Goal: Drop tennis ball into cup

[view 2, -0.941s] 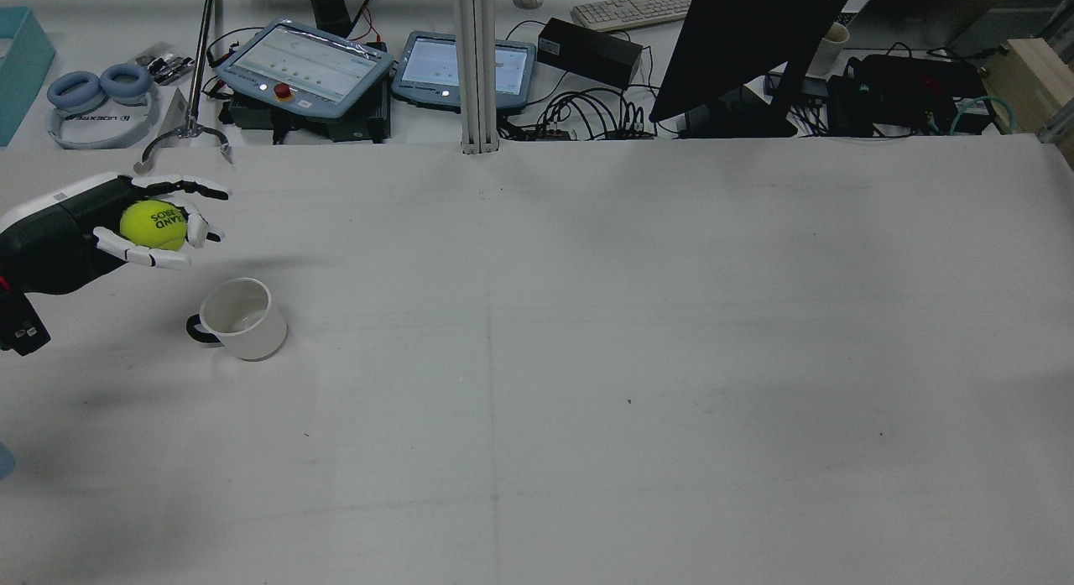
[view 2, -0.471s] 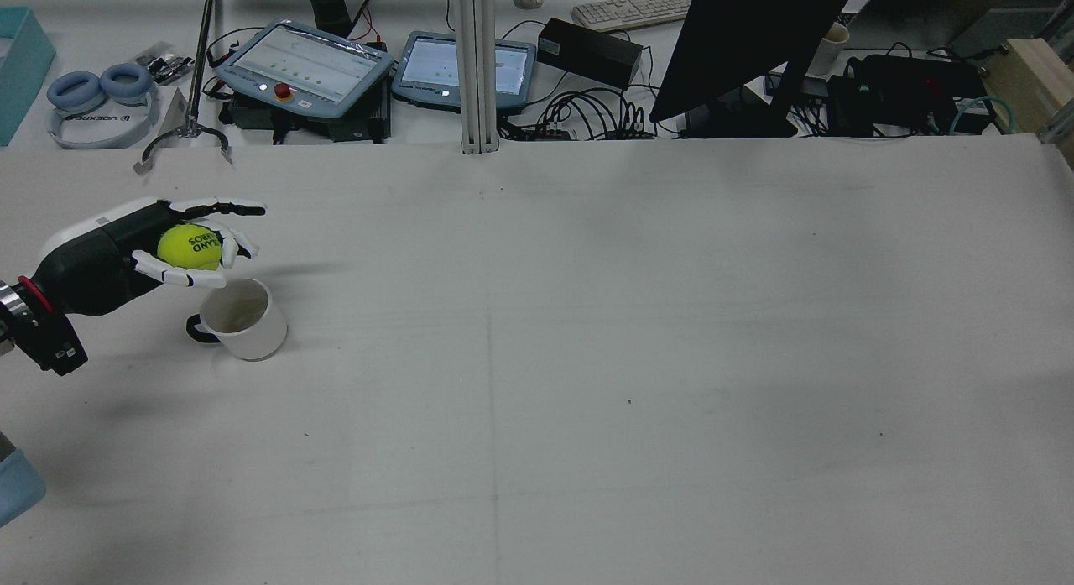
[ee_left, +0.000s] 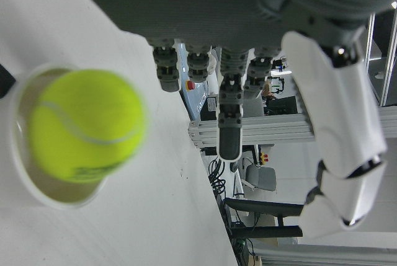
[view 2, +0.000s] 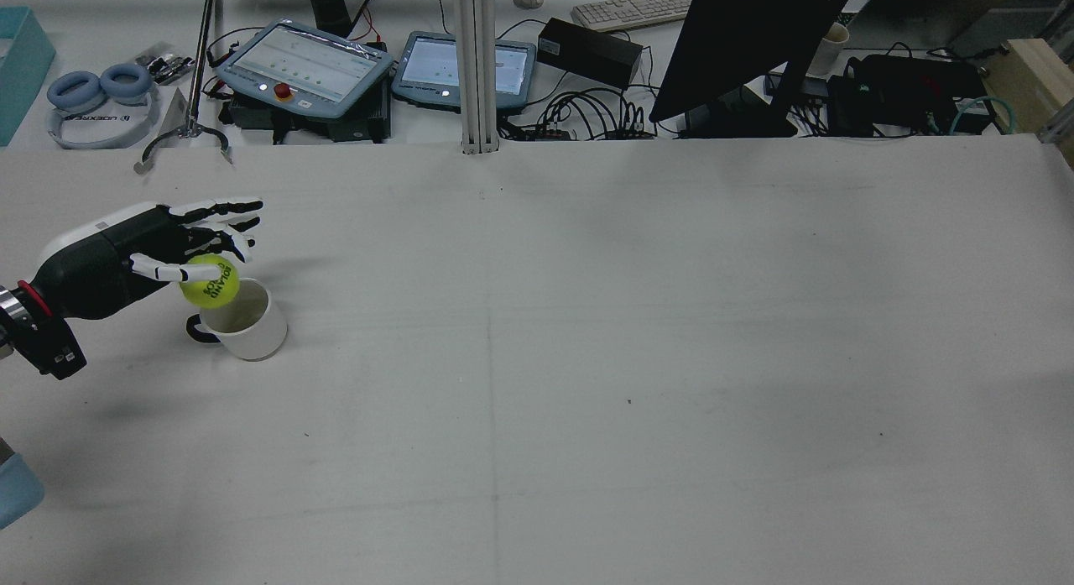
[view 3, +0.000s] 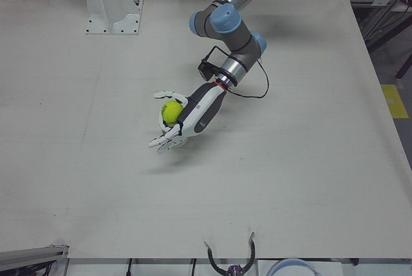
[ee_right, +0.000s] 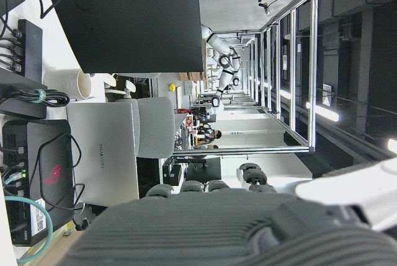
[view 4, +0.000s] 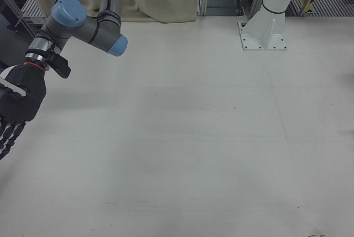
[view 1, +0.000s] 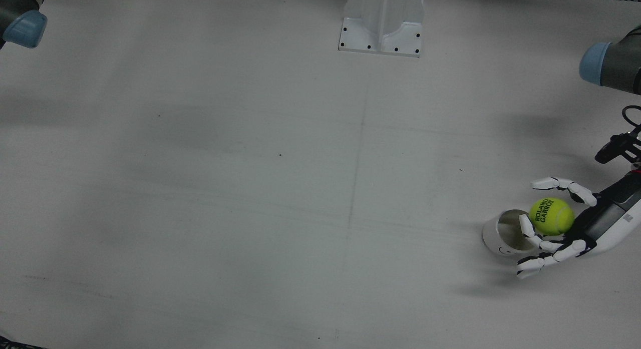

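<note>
The yellow-green tennis ball (view 2: 210,281) is at the far-left rim of the white cup (view 2: 249,325), which stands upright at the table's far left in the rear view. My left hand (view 2: 151,242) hovers just behind and above the cup with its fingers spread, open. In the left hand view the blurred ball (ee_left: 84,126) hangs over the cup's mouth (ee_left: 59,196), apart from the fingers (ee_left: 229,117). From the front the ball (view 1: 551,216) lies between the spread fingers beside the cup (view 1: 501,237). My right hand (view 4: 16,101) hangs off at the other side, holding nothing.
A white pedestal (view 1: 381,21) stands at the table's robot side. Beyond the table's far edge are two tablets (view 2: 306,65), headphones (view 2: 92,94), a metal post (view 2: 476,65) and a dark monitor (view 2: 747,39). The left arm (view 3: 232,25) reaches across its half.
My left hand carried the ball rightward and down to the cup, then spread its fingers. The ball has left the palm and sits lower, at the cup's rim.
</note>
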Robot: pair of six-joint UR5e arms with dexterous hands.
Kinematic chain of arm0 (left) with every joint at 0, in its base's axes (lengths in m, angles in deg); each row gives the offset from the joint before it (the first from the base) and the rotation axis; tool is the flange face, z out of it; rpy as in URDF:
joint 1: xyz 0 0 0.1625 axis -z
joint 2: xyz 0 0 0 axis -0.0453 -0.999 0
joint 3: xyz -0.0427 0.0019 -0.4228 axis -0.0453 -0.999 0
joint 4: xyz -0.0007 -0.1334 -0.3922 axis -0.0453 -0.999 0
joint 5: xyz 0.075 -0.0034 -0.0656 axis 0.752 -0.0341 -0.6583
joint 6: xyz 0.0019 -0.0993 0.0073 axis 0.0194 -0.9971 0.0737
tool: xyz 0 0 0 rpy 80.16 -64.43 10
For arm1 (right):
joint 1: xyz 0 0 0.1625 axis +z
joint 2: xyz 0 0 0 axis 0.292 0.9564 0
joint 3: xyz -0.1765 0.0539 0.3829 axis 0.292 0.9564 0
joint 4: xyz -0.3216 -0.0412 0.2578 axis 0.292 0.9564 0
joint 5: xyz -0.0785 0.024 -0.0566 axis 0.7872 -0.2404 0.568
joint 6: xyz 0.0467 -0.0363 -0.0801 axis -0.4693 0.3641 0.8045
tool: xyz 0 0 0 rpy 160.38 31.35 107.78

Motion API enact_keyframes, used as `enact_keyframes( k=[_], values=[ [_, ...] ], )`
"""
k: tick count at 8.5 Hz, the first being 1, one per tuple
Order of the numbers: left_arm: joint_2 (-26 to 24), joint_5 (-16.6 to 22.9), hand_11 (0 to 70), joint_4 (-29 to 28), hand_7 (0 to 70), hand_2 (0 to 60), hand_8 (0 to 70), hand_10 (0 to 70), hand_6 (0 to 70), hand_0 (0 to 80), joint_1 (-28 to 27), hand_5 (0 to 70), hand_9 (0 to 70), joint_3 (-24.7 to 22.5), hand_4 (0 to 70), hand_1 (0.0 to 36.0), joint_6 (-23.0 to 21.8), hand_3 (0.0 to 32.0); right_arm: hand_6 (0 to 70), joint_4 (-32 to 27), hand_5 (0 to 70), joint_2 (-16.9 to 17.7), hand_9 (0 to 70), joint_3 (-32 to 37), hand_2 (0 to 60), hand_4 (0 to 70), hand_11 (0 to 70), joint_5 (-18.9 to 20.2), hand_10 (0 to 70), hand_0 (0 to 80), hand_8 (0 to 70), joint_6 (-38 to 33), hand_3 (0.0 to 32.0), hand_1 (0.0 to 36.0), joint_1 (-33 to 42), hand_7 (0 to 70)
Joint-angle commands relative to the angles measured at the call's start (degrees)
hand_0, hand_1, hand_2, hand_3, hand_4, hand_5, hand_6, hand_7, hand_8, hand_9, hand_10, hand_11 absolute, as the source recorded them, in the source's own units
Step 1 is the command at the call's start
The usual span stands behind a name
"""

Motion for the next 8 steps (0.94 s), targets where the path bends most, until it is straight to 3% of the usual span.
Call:
enact_keyframes(
  k=[1,2,3,4,6,7,8],
  values=[
    [0.0,0.0,15.7,-0.5,9.2,30.6,11.0,10.1,33.6,45.9,0.0,10.2,7.3,0.4,17.5,14.0,0.0,0.0,0.0,0.0,0.0,0.0,0.0,0.0,0.0,0.0,0.0,0.0,0.0,0.0,0.0,0.0,0.0,0.0,0.0,0.0],
    [0.0,0.0,15.8,-0.5,8.4,31.9,11.6,10.2,37.4,45.6,0.1,10.8,6.9,0.3,17.4,13.4,-0.5,0.0,0.0,0.0,0.0,0.0,0.0,0.0,0.0,0.0,0.0,0.0,0.0,0.0,0.0,0.0,0.0,0.0,0.1,0.0],
    [0.4,0.3,15.6,-0.6,9.2,31.6,11.2,10.1,35.4,45.8,1.2,10.5,7.0,-0.4,17.5,13.9,-2.4,0.0,0.0,0.0,0.0,0.0,0.0,0.0,0.0,0.0,0.0,0.0,0.0,0.0,0.0,0.0,0.0,0.0,0.0,0.0],
    [2.6,0.5,15.3,-1.2,8.8,31.2,11.2,9.8,35.3,45.9,6.2,10.6,7.0,-0.4,17.0,14.1,-5.5,0.0,0.0,0.0,0.0,0.0,0.0,0.0,0.0,0.0,0.0,0.0,0.0,0.0,0.0,0.0,0.0,0.0,0.1,0.0],
    [5.9,5.2,16.0,-3.9,11.0,29.8,10.2,10.3,29.4,46.2,20.6,9.6,7.7,-0.7,17.9,14.7,-5.4,0.0,0.0,0.0,0.0,0.0,0.0,-0.1,0.0,0.0,0.0,0.0,0.0,0.0,0.0,0.0,0.0,0.0,0.1,0.0],
    [7.0,6.0,17.1,-4.6,12.2,30.2,11.4,11.0,34.1,46.5,26.7,10.4,8.2,-0.8,19.6,14.6,-5.1,0.0,0.0,0.0,0.0,0.0,0.0,-0.1,0.0,0.0,0.0,0.0,0.0,0.0,0.0,0.0,0.0,0.0,0.1,0.0],
    [8.4,6.6,18.2,-5.3,14.3,30.1,10.9,11.8,30.4,46.8,32.0,9.9,9.1,-1.1,20.7,15.4,-4.9,0.0,0.0,0.0,0.0,0.0,0.0,-0.1,0.0,0.0,0.0,0.0,0.0,0.0,0.0,0.0,0.0,0.0,0.1,0.0]
  ],
)
